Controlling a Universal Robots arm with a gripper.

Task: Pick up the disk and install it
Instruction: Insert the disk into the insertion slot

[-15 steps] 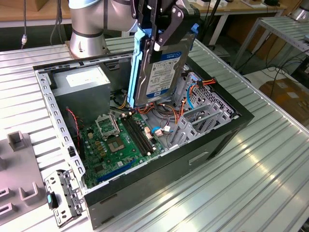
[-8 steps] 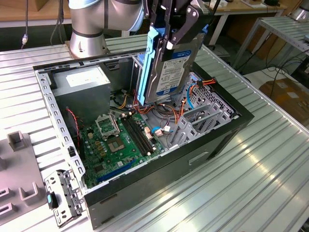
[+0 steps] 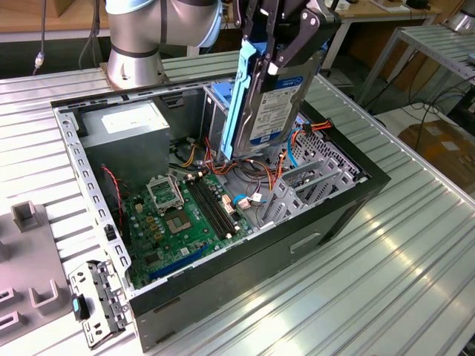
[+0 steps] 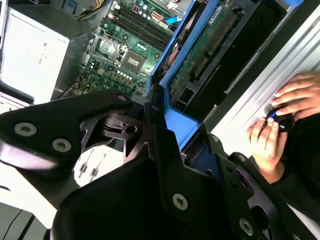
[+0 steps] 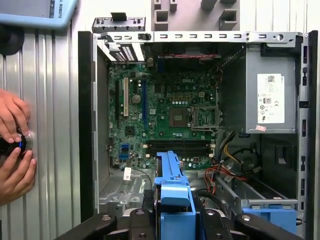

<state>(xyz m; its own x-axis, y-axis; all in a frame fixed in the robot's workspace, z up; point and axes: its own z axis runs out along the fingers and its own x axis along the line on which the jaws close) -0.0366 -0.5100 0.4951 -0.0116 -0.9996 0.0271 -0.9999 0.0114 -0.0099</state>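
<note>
The gripper (image 3: 286,52) is clenched on the top end of the disk (image 3: 271,111), its black fingers pinching the drive on both faces. The disk hangs almost upright, leaning a little, in the upper middle of the exterior view, its labelled face turned toward the exterior view's right and a blue carrier rail (image 3: 241,104) running down its other edge.

So the pick-up is done, by my reckoning, and the install is in hand. The drive is carried over the open computer case (image 3: 349,200) but is not seated in anything. Its lower end dips among the cables near the middle of the case; whether it touches them I cannot tell.

Seating it calls, I think, for the rails to be squared to a bay and the cables kept out of the way — the grey metal cage (image 3: 312,182) lies just below and toward the exterior view's right. The motherboard (image 3: 185,215) lies lower left, and the power-supply box (image 3: 122,133) upper left.

In the first wrist view a person's hands (image 5: 12,145) rest on a small knob beside the case, on the ribbed table (image 3: 386,282).
</note>
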